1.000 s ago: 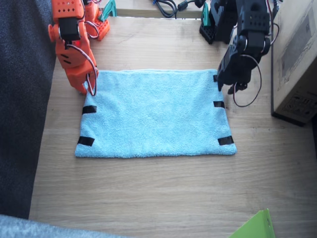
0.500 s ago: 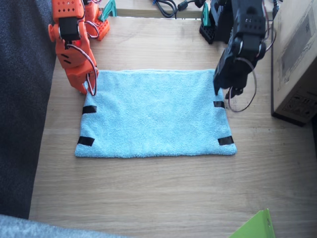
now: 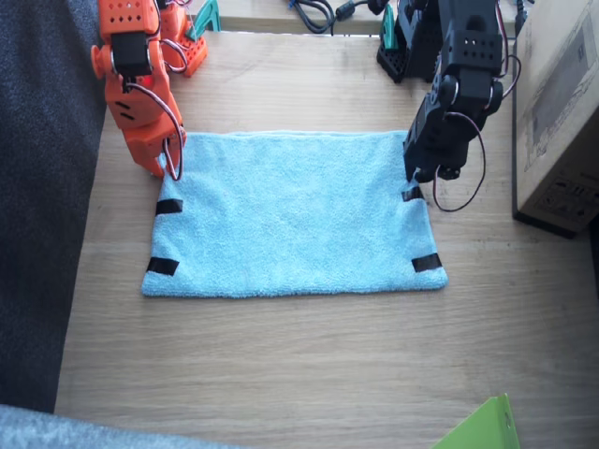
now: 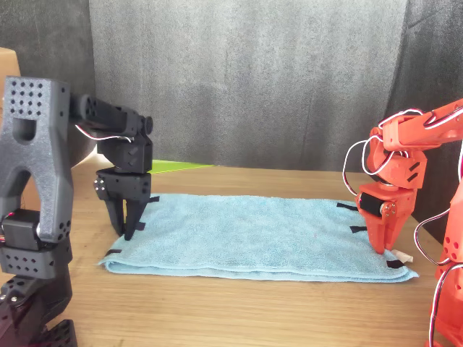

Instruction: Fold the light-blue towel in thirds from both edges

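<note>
The light-blue towel [image 3: 290,215] [image 4: 253,235] lies flat and spread open on the wooden table, with black tape strips along both short edges. My black left gripper [image 3: 417,180] [image 4: 125,233] points straight down at one short edge, by the middle strip. Its jaws are slightly apart and its tips are at the cloth. My orange right gripper [image 3: 159,168] [image 4: 380,248] stands at the far corner of the opposite short edge. Its fingers are together, tips pressed into the towel's edge, hiding the strip there. A small white tag [image 4: 399,254] sticks out beside it.
A cardboard box [image 3: 562,112] stands close to the left arm, beyond the towel's edge. A lime-green sheet corner [image 3: 482,426] pokes in at the near table edge. Cables [image 3: 314,11] lie at the far edge. Bare wood [image 3: 281,365] lies in front of the towel.
The left gripper has come down and shifted slightly inward onto the towel's short edge, now partly covering the middle tape strip. The right arm has not moved, but the towel's edge at the left gripper has shifted slightly.
</note>
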Robot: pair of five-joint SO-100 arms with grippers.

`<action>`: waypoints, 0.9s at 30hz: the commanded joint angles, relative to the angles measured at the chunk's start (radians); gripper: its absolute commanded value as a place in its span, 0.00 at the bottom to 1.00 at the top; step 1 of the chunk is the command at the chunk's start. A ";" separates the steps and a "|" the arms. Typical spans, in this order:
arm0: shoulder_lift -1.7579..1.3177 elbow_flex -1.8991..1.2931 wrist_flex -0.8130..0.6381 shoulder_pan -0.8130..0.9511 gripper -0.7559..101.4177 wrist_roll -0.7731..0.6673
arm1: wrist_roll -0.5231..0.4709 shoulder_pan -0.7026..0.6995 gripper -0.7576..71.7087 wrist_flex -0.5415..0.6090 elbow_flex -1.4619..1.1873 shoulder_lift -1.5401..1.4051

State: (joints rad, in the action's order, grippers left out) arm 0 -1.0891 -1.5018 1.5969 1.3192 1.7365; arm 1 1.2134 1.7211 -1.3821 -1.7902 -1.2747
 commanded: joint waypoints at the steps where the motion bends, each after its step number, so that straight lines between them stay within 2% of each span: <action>1: -0.035 -0.037 -0.006 0.012 0.01 -0.002 | 0.011 0.018 0.01 -0.008 -0.028 0.014; 13: -0.106 -0.126 -0.054 0.008 0.01 -0.009 | 0.014 0.043 0.01 -0.026 -0.011 -0.028; 27: -0.115 -0.124 -0.061 0.002 0.01 -0.012 | 0.009 0.189 0.01 -0.235 0.172 -0.204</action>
State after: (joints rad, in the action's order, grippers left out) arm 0 -1.1750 -1.6183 1.5340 1.3177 1.7181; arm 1 1.2103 1.8715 -1.5785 -1.6598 -1.4159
